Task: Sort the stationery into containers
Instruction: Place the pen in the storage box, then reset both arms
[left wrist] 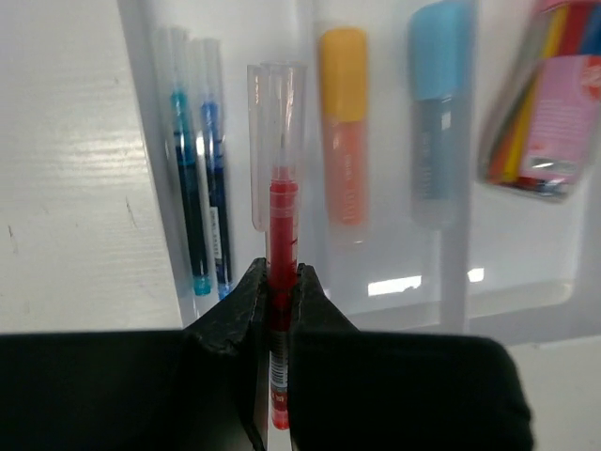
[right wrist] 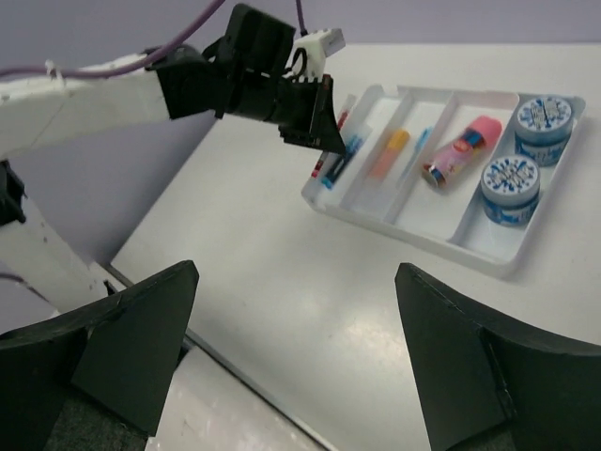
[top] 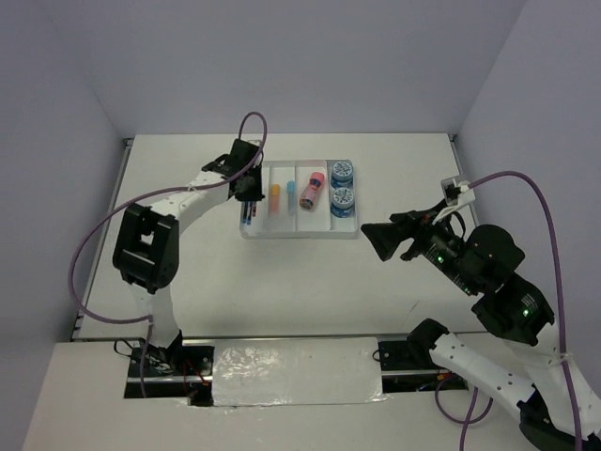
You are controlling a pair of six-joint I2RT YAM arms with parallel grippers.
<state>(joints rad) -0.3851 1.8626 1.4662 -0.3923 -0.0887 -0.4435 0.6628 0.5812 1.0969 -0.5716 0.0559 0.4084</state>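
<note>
My left gripper (left wrist: 280, 272) is shut on a red pen (left wrist: 283, 211) with a clear cap, held above the leftmost compartments of the clear tray (top: 300, 235). Two blue pens (left wrist: 199, 188) lie in the leftmost compartment. An orange marker (left wrist: 344, 141) and a light-blue marker (left wrist: 439, 122) lie in the middle ones, beside a pink cylinder (left wrist: 554, 113). Two round blue tubs (top: 342, 172) (top: 343, 199) sit in the rightmost compartment. My right gripper (top: 380, 241) hangs open and empty over the bare table to the right of the tray, its jaws spread wide (right wrist: 296, 272).
The white table (top: 282, 301) ends at side rails left and right. A foil-covered strip (top: 296, 371) lies between the arm bases at the near edge. Purple cables (top: 526, 178) loop over both arms.
</note>
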